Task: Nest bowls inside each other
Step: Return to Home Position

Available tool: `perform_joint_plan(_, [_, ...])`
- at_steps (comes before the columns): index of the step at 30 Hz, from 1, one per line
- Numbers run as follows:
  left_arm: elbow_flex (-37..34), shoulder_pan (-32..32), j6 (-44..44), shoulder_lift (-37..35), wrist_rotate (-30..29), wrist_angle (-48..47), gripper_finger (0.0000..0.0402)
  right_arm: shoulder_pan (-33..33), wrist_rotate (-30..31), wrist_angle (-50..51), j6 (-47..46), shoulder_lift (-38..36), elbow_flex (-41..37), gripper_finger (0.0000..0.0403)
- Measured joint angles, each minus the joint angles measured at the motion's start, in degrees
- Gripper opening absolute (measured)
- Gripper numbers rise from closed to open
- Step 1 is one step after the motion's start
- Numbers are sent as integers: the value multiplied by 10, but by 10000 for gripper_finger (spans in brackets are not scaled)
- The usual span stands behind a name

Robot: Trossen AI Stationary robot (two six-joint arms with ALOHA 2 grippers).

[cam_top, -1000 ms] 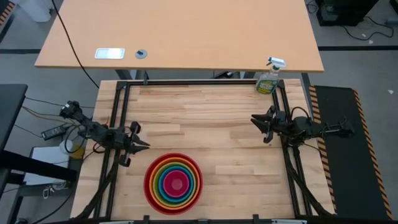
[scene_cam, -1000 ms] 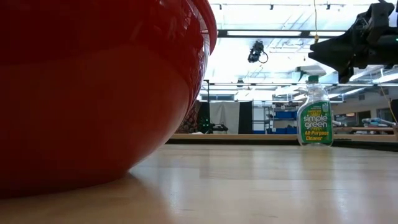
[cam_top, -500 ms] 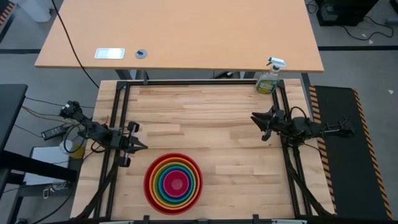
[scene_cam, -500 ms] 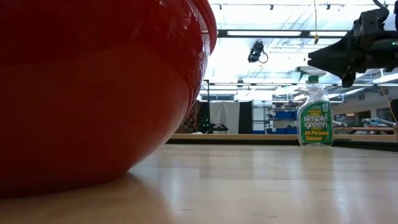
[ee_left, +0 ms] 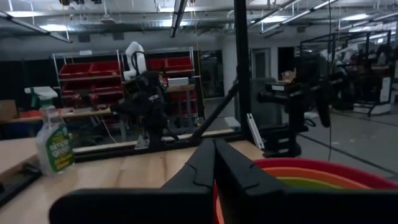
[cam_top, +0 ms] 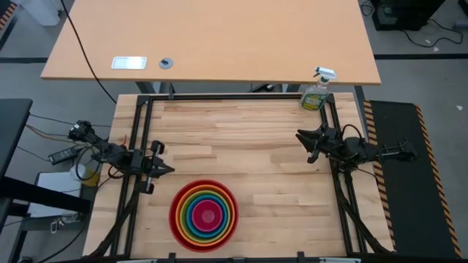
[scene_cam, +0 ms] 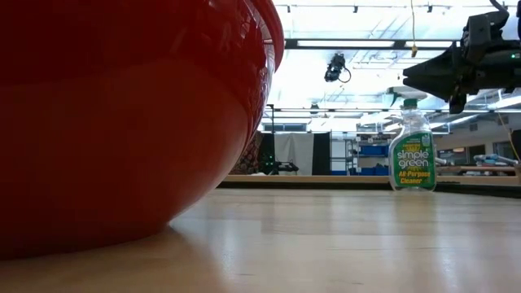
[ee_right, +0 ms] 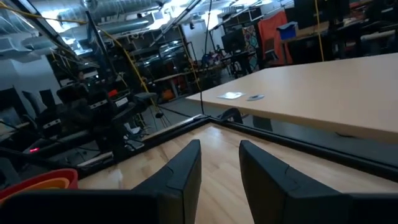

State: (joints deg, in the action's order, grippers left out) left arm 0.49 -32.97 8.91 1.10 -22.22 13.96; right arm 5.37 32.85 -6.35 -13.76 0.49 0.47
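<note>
The bowls [cam_top: 204, 215] sit nested in one stack near the table's front edge: red outermost, then orange, green and blue, with pink in the middle. The red bowl [scene_cam: 122, 122] rests by its base on the wood. My left gripper [cam_top: 170, 169] hovers shut at the table's left edge, just left of and beyond the stack; its closed fingers [ee_left: 214, 144] point level over the red rim [ee_left: 311, 168]. My right gripper [cam_top: 300, 136] hovers at the right edge, open [ee_right: 219, 146] with nothing between its fingers, far from the bowls [ee_right: 37, 180].
A green spray bottle [cam_top: 316, 93] stands at the table's far right corner [scene_cam: 411, 150]. A black frame [cam_top: 219, 97] runs around the tabletop. Bare wood [cam_top: 241, 139] lies between the two arms. A larger desk [cam_top: 212, 40] stands beyond the far edge.
My right gripper has turned a little at the wrist, its fingertips swinging slightly toward the table's far edge. The stack of bowls has stayed where it was.
</note>
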Motion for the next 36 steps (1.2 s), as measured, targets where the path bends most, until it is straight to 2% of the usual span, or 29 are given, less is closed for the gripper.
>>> perform_joint_plan(36, [0,0,-7,0,0,-1,11,0,-1,0,0,0,0,118])
